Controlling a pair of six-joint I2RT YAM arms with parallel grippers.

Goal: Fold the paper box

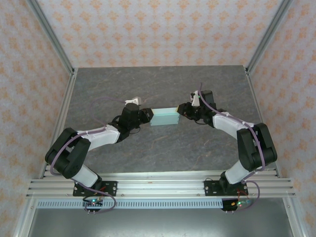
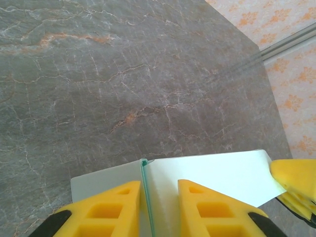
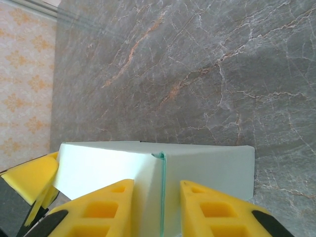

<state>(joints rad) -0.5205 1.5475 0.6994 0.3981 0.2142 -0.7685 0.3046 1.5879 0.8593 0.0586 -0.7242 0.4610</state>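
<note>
Jaws stand slightly apart as left gripper (image 2: 159, 186) and right gripper (image 3: 157, 185) straddle end seams of the paper box (image 1: 164, 117); we'd pinch evenly, pressing inward together.

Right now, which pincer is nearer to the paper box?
Neither left nor right: both are at the paper box. The left pincer straddles its left end, the right pincer straddles its right end, and the box spans between them.
</note>
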